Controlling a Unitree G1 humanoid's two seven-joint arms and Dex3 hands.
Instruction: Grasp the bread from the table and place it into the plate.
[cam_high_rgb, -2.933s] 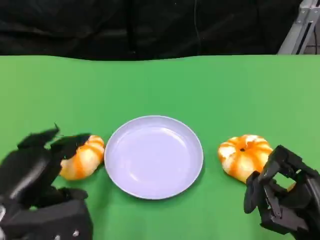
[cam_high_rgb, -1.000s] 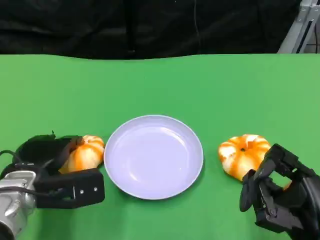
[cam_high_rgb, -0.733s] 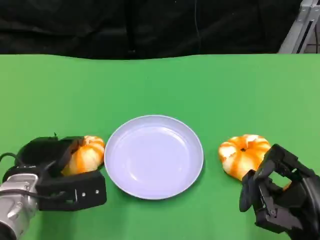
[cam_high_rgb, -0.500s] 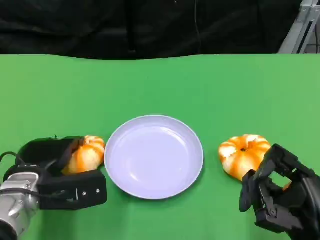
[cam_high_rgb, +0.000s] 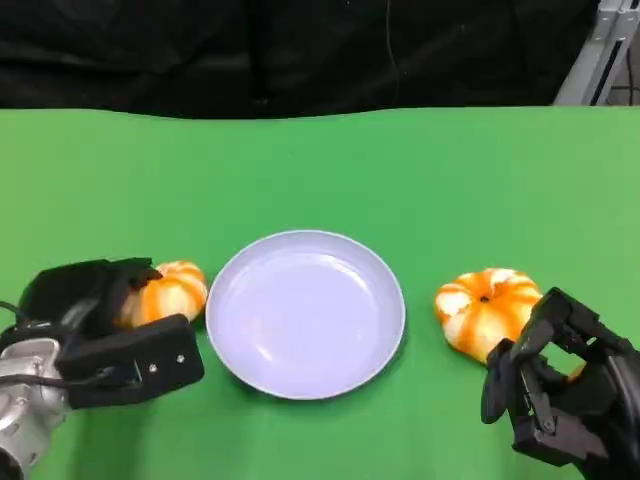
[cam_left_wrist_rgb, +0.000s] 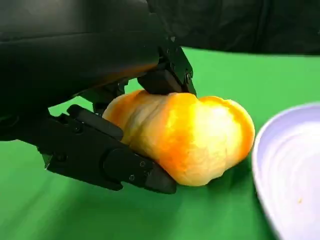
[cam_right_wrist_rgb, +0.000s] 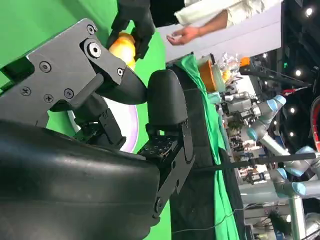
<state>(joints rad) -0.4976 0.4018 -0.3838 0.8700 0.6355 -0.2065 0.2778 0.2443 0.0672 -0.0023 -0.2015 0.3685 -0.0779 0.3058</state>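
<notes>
one bread (cam_high_rgb: 170, 291) sat just beside the plate (cam_high_rgb: 305, 313) on the green counter (cam_high_rgb: 320, 170), squeezed in the left hand (cam_high_rgb: 95, 325), which should lift gently and hold tight.

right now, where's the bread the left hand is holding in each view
Head view: bread at lower left, beside the plate.
Left wrist view: centre, between the left hand's fingers.
Right wrist view: small orange patch near the top, under black fingers.
Shared landmark: the plate's pale rim.
</notes>
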